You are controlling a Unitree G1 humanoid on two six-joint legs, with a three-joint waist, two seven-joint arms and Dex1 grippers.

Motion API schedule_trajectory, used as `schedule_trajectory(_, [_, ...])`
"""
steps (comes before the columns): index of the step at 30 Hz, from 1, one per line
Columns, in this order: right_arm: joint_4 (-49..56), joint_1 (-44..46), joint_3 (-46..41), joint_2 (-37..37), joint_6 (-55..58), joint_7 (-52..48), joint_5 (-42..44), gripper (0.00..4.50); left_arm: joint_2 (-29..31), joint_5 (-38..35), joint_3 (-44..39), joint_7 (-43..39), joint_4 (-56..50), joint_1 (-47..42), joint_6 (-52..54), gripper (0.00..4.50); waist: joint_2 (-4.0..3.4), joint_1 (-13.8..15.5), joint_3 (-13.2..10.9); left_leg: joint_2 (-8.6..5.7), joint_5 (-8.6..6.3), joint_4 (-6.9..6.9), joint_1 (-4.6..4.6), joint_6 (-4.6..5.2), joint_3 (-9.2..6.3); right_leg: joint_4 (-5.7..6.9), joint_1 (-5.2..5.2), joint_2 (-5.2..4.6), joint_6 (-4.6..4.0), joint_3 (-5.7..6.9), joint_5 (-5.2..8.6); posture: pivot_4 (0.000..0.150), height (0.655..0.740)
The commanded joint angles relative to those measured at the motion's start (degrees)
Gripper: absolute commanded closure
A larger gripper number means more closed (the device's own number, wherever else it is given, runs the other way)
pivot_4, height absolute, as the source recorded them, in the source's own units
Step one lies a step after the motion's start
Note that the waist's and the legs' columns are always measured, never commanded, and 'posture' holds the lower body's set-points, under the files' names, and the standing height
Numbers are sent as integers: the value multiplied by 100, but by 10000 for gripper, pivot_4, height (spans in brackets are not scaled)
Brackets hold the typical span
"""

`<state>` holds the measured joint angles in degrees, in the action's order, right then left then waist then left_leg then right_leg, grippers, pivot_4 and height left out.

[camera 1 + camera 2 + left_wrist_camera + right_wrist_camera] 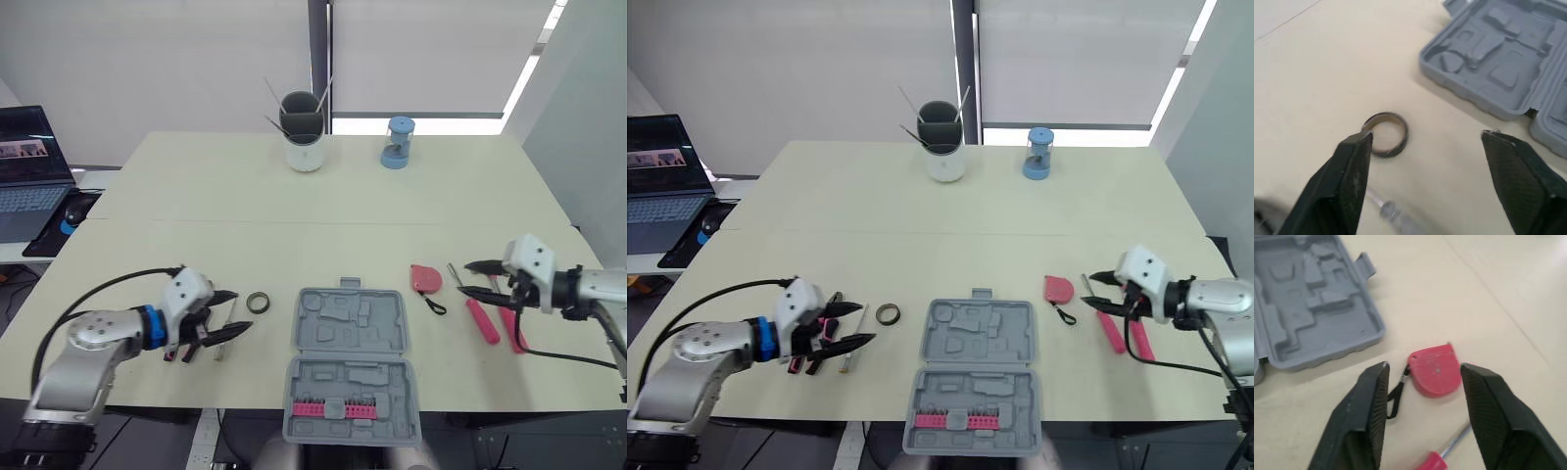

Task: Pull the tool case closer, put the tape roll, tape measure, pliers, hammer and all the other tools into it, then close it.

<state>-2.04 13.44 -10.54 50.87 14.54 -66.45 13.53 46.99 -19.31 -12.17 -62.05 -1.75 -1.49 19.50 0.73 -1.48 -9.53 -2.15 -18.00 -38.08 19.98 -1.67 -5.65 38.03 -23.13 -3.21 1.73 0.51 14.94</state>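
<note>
The pale surface (294, 215) carries the grey tool case (351, 333) at its near middle edge. The case lies open and flat, its moulded wells bare except for a pink bit rack in the near half. The tools lie to either side of it, and each arm has one piece close by. The left pincer (233, 313) hovers low at the near left, spread wide and holding nothing. The tape roll (258, 303) lies flat just to its right, between the fingertips and the case's left wall. In the left wrist view the ring sits ahead of the gap but off towards one finger (1352, 171), so a grasp would likely need a small sideways correction. The right pincer (466, 277) is likewise wide open and empty, pointing left at the red tape measure (424, 278). That tool lies between it and the case, squarely in line with the gap, with its strap trailing towards the near side. The red-handled screwdriver (478, 311) and hammer (511, 323) lie just near of that pincer, their long axes running near to far.
</note>
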Motion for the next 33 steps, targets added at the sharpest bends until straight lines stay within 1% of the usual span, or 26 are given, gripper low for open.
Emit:
schedule_trajectory(1, [-566,-128,-498,372,-544,31,-40,8362,312,-223,-700,-74,441,84,-59,0,0,-2,0,-1,0,0,0,0,2,-2,0,0,0,0,0,1500,7400])
schedule_trajectory(2, [-773,-178,-642,427,-627,59,3,4105,373,-256,-881,-65,637,122,-89,0,0,-3,0,-4,-1,0,0,1,5,-3,0,0,0,-2,0,1500,7400])
schedule_trajectory(3, [-914,-202,-728,460,-685,82,54,1011,408,-282,-996,-59,767,142,-110,0,0,-3,0,-6,-1,1,-1,1,8,-3,0,0,0,-3,0,1500,7400])
schedule_trajectory(4, [-1080,-178,-811,465,-709,138,99,408,434,-303,-1099,-40,925,130,-119,0,0,-3,0,-5,-1,1,0,1,11,-5,0,-1,0,-5,0,1500,7400])
schedule_trajectory(5, [-1299,-175,-892,491,-768,196,98,408,453,-305,-1233,30,1151,97,-119,0,0,-4,0,-6,-1,1,-1,1,13,-5,-1,-1,0,-6,0,1500,7400])
schedule_trajectory(8, [-1844,-170,-1171,504,-653,494,151,408,539,-99,-1585,481,2273,-93,-498,0,0,-4,0,-2,-1,1,-4,1,14,-2,-1,-4,0,-6,0,1500,7400])
schedule_trajectory(10, [-2097,-143,-1229,522,-718,593,149,408,599,-85,-1668,548,2720,-165,-653,0,0,-13,0,2,-1,1,-6,1,13,0,-1,-2,0,-5,0,1500,7400])
schedule_trajectory(12, [-2559,-182,-1227,608,-994,697,-4,408,648,-98,-1747,606,3071,-230,-734,0,-1,-15,0,2,-1,2,-7,1,16,1,-2,0,0,-6,0,1500,7400])
schedule_trajectory(14, [-2982,-285,-1154,715,-1393,786,-216,408,702,-4,-1717,665,3272,-238,-883,0,0,-16,0,0,-1,2,-6,1,18,1,-2,-1,0,-7,0,1500,7400])
schedule_trajectory(16, [-3238,-236,-1218,701,-1457,870,-160,408,724,31,-1668,693,3351,-242,-973,0,0,-16,0,-4,-1,3,-6,1,19,0,-2,-2,0,-9,0,1500,7400])
schedule_trajectory(22, [-3530,-155,-1182,659,-1619,961,-114,408,730,86,-1632,870,3379,-297,-1035,0,-1,-18,0,0,0,3,-8,0,22,2,-3,-5,0,-12,-1,1500,7400])
schedule_trajectory(26, [-3038,-44,-933,512,-1428,967,-117,408,696,50,-1658,1019,3186,-321,-991,0,-1,-40,0,3,0,3,-10,0,27,3,-3,-5,0,-14,-1,1500,7400])
schedule_trajectory(28, [-2368,-17,-679,350,-1166,816,-9,408,728,56,-1621,998,2950,-257,-972,0,-1,-48,1,7,0,3,-11,1,30,3,-3,-4,0,-14,-1,1500,7400])
schedule_trajectory(33, [-538,228,-39,-268,-366,847,360,408,796,90,-1474,913,2404,-190,-797,0,-2,-33,0,25,0,1,-10,-1,28,5,-7,4,-14,-11,-10,1500,7400])
